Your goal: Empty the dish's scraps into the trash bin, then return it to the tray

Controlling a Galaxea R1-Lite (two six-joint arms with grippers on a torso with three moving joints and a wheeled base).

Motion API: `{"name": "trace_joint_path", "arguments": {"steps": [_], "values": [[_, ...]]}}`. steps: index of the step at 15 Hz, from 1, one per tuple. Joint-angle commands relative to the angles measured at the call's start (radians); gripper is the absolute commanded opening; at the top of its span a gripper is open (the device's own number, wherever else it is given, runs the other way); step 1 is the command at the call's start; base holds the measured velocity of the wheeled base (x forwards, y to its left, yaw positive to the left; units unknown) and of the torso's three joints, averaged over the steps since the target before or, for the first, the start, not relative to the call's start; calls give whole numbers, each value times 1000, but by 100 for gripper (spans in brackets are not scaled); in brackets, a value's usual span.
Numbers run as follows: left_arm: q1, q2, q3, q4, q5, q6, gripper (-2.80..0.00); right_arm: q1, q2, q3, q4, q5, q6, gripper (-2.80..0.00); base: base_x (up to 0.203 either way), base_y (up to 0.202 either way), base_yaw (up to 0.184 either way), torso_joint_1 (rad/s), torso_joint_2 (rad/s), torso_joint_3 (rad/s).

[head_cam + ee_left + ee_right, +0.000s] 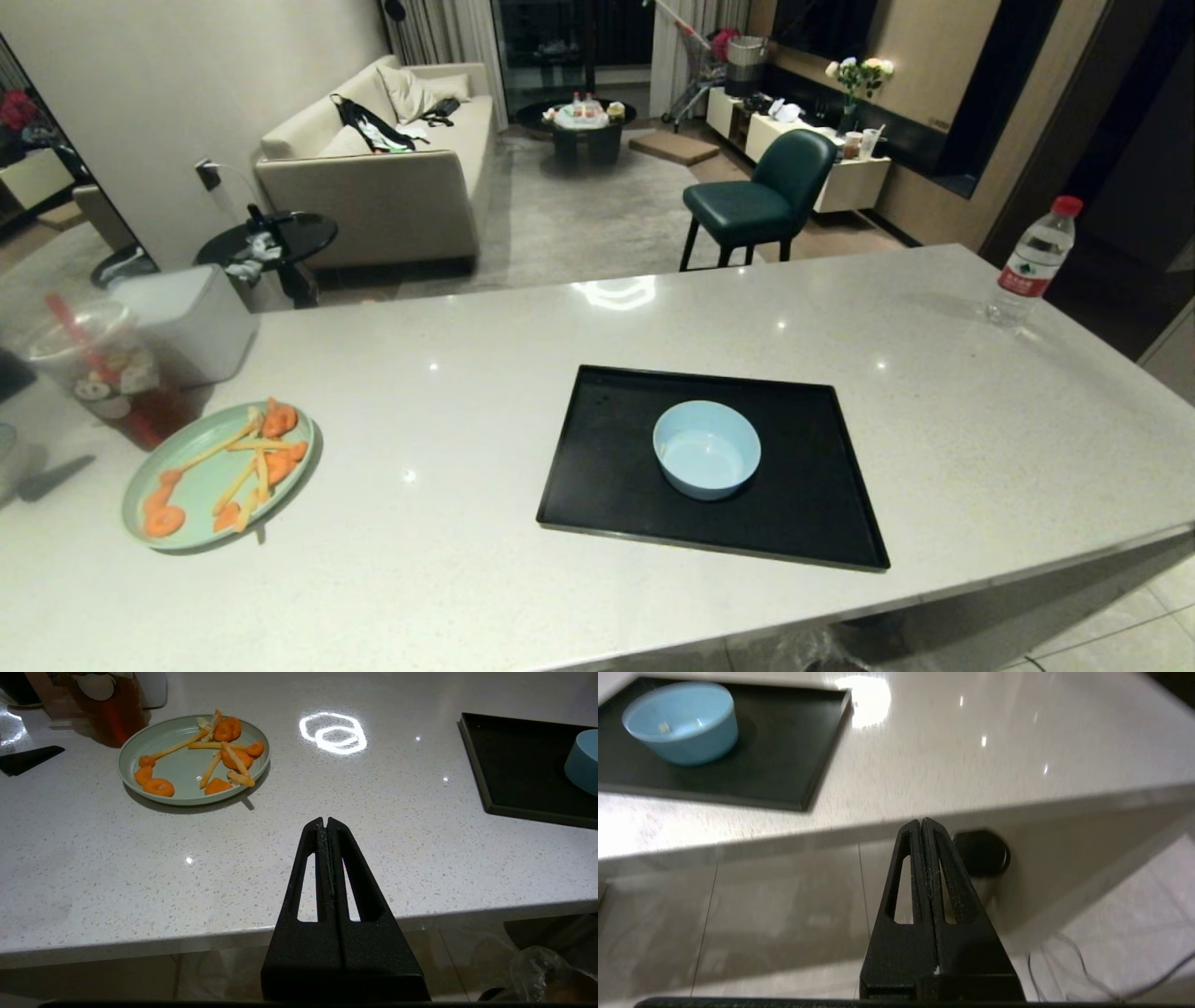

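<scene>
dish (584, 763): cut off by the left wrist view's edge, only part of its side showed on the tray (523, 770)
tray: its far side ran out of the left wrist view
trash bin (822, 653): below the counter (579, 308) edge near the tray, only a scrap of clear plastic showed at the head view's bottom edge
drink cup (103, 373): beside the green plate (191, 485), blurred
black bin (983, 854): beneath the counter edge, smeared in the right wrist view, partly behind the right gripper (922, 822)
dish contents: small pale specks, too small to tell
</scene>
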Motion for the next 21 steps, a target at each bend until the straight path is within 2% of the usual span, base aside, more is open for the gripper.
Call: {"name": "trace_joint_path", "arguments": {"steps": [1, 21], "values": [[0, 1, 0, -1, 0, -1, -280, -4, -99, 0, 2, 7, -9, -280, 0, 0, 0, 0, 0, 0], [1, 1, 0, -1, 0, -1, -280, -4, -99, 0, 6, 5, 23, -280, 0, 0, 0, 0, 0, 0]]}}
